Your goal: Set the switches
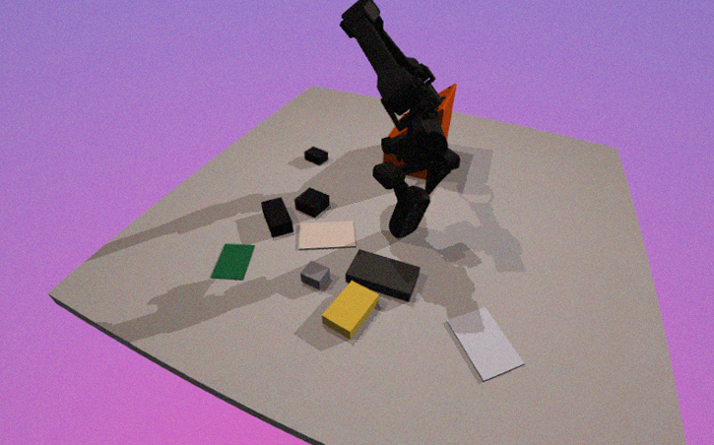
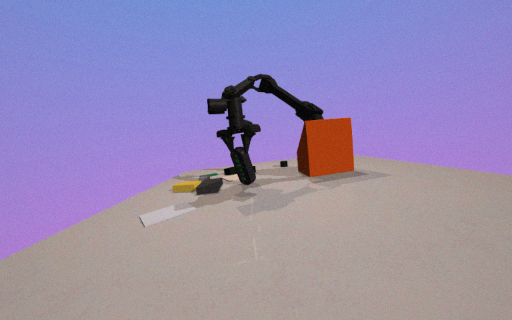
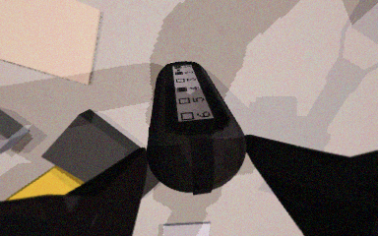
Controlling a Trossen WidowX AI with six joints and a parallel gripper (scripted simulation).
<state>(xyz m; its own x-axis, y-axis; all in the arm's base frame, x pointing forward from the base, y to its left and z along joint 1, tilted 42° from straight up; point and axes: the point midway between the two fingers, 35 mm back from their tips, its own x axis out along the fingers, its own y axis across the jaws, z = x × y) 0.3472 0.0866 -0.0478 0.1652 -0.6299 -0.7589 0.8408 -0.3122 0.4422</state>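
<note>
The dark grey controller unit hangs on end between my gripper's fingers, tilted, with its lower end close to the bench. My gripper is shut on its upper end. In the exterior view the green switch ends show in a row along its top face. In the wrist view the underside label faces me. Squares 5 and 6 are empty and the square above them is filled. The top square looks filled and the one below it filled too. The far rows are foreshortened.
An orange wedge block stands behind the arm. A dark grey flat box, a yellow block, a grey cube, a cream card, a green card, a white card and three black blocks lie nearby.
</note>
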